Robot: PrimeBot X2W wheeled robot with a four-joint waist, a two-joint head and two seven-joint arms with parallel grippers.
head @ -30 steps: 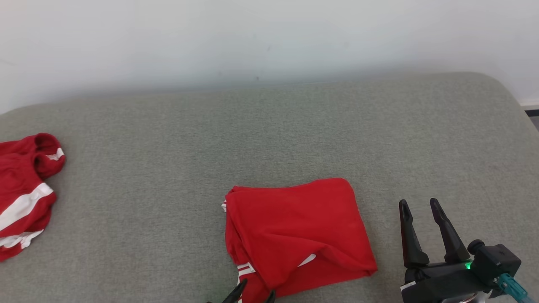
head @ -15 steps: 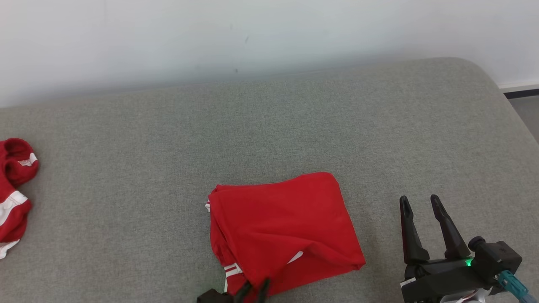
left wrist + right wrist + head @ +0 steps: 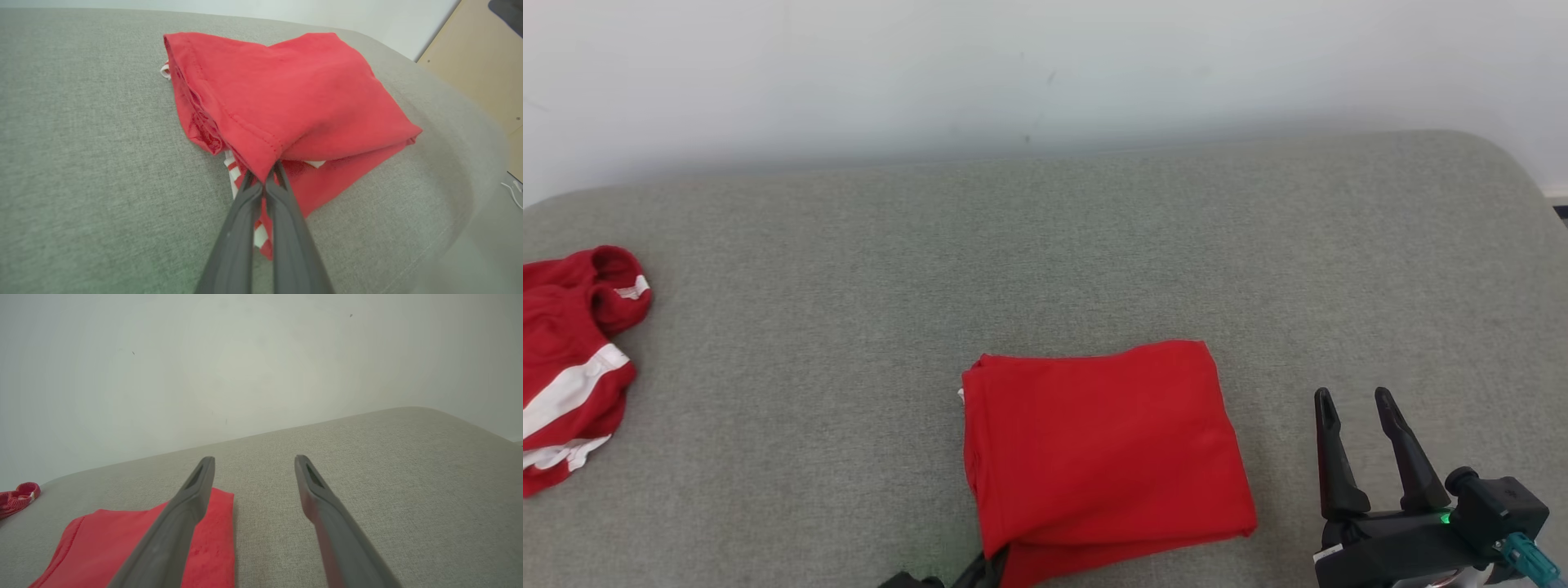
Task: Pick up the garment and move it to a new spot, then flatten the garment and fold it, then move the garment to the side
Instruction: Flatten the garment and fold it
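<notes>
Pinching the garment (image 3: 294, 94), the left gripper (image 3: 264, 180) buries its tips — under cloth.

The garment (image 3: 294, 90) hem covers the left gripper (image 3: 264, 174) tips; far left of them, a red cloth (image 3: 568, 359) is cut by the edge.

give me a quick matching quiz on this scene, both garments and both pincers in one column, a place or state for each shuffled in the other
Column one
1. folded red garment
2. left pincer
3. right pincer
4. crumpled red-and-white garment

Column two
a. open, holding nothing
b. at the far left edge of the head view
c. shut on a corner of cloth
d. lying near the front middle of the grey cushion

Pairs: 1-d, 2-c, 3-a, 4-b
</notes>
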